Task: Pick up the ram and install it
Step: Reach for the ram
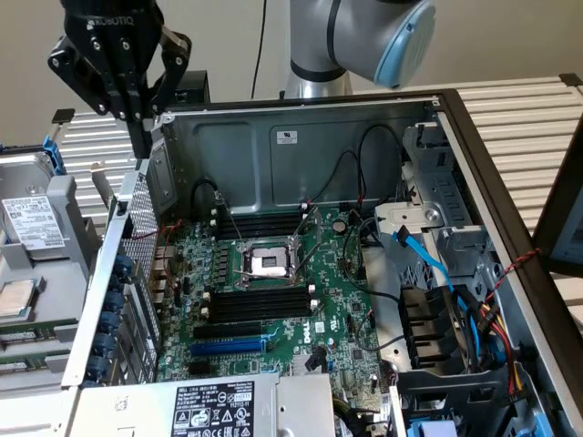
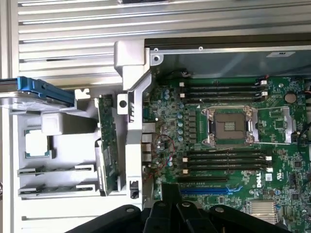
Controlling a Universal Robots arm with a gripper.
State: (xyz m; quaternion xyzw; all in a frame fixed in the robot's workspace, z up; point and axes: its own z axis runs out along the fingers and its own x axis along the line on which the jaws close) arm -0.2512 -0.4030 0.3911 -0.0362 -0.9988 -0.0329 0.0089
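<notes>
The fingers (image 1: 141, 127) are pressed together with nothing between them. The gripper (image 1: 143, 150) hangs high over the edge of the open computer case at the exterior view's left and touches nothing. In the wrist view its dark tips (image 2: 171, 191) sit at the edge of the picture.

The ram (image 2: 106, 145) is outside the case. A green expansion card stands on its long edge in a pale holder (image 2: 68, 145), just beside the case's metal wall (image 2: 132, 145). The two ram sticks lie in the same holder, further from the wall, near a square processor chip (image 2: 36, 144).

Inside the case, the black memory slots (image 2: 226, 158) on either side of the processor socket (image 2: 231, 126) are empty, so nothing is installed yet.

The likeliest trouble is at the pick. If the fingers came down together, they would push a stick over or out of its holder instead of straddling it. The gripper could take the green expansion card by mistake.

A loop of red wire (image 2: 167, 145) lies near the ends of the slots and could snag a carried stick. A stick brought down tilted or off the slot's line would jam instead of seating.
</notes>
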